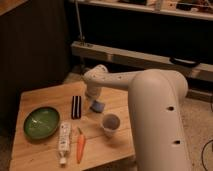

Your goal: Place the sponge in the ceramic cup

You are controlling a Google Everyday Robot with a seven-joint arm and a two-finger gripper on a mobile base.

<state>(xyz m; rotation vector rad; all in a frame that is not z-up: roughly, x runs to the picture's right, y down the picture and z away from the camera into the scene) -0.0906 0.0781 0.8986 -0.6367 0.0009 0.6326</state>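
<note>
Wooden table (35, 100) — tool (93, 100) at sponge (97, 106), near cup (110, 123).

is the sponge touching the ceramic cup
Apart. The camera view shows bare table between the sponge and the ceramic cup; the end effector sits at the sponge.

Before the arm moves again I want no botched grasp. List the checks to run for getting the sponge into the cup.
1. Sponge reachable: ok. The sponge lies on the table, partly under the arm.
2. Gripper placement: ok. The gripper is low, right at the sponge.
3. Sponge held: cannot tell. The wrist hides the contact.
4. Cup ready: ok. The ceramic cup stands upright, mouth open, apart from the sponge.
5. Short path from sponge to cup: ok. The striped bar and carrot lie off to the side.
</note>
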